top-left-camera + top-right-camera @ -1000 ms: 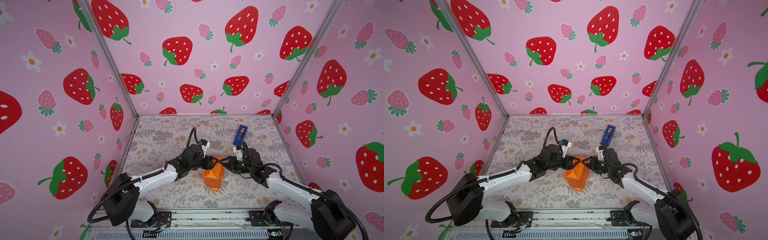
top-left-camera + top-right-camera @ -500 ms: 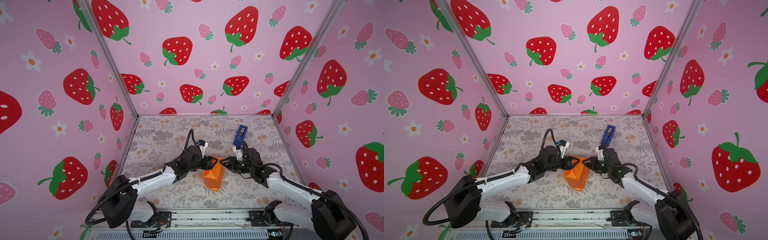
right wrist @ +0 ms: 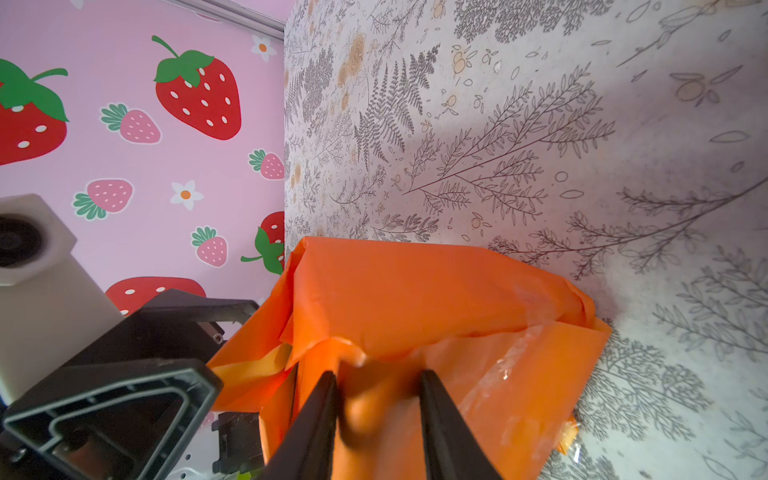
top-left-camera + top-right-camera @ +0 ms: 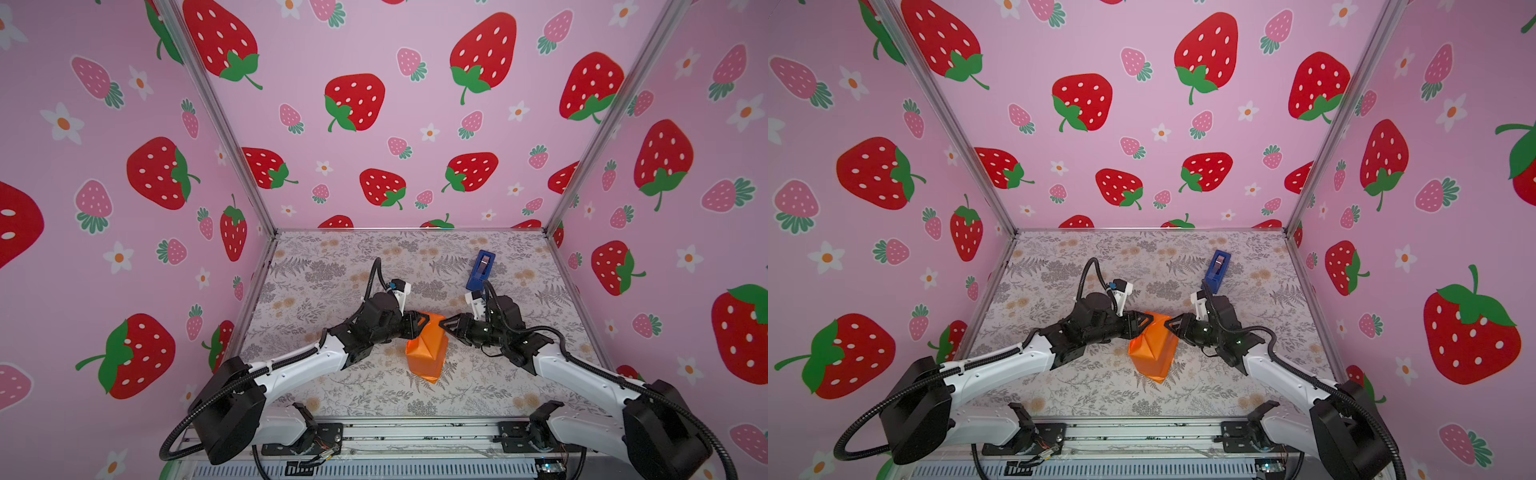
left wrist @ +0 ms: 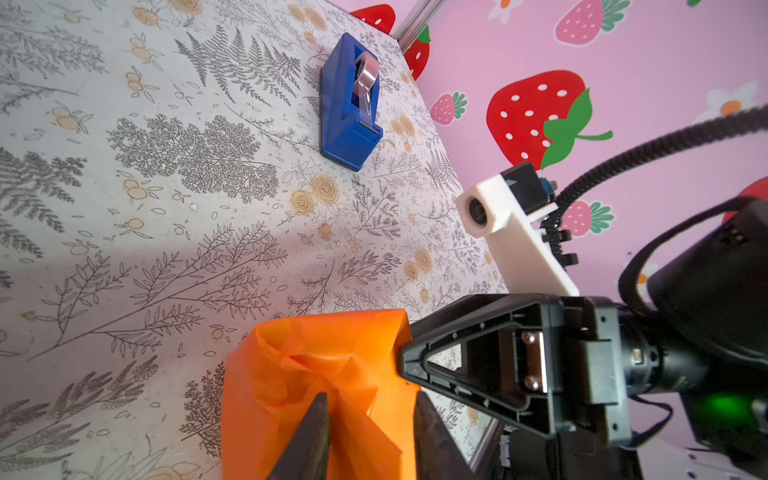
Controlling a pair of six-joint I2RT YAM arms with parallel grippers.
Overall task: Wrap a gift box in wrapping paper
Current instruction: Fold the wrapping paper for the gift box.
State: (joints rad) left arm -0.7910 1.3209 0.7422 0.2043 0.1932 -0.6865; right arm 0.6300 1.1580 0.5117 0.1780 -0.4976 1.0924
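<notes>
Left claw [image 4: 419, 323] and right claw [image 4: 448, 326], narrowly parted, straddle wrapping paper [image 4: 428, 353].

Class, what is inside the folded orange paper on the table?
Only the paper itself shows: glossy orange folds, its yellow underside at one open fold, some clear tape. Whatever it wraps is fully covered in every view.

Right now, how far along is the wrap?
Done: orange wrapping paper forms a parcel, no box showing; clear tape on one side. In hand: both jaws straddle the loose far-end folds. Left: probably flatten and tape that end; blue tape dispenser sits farther back.
</notes>
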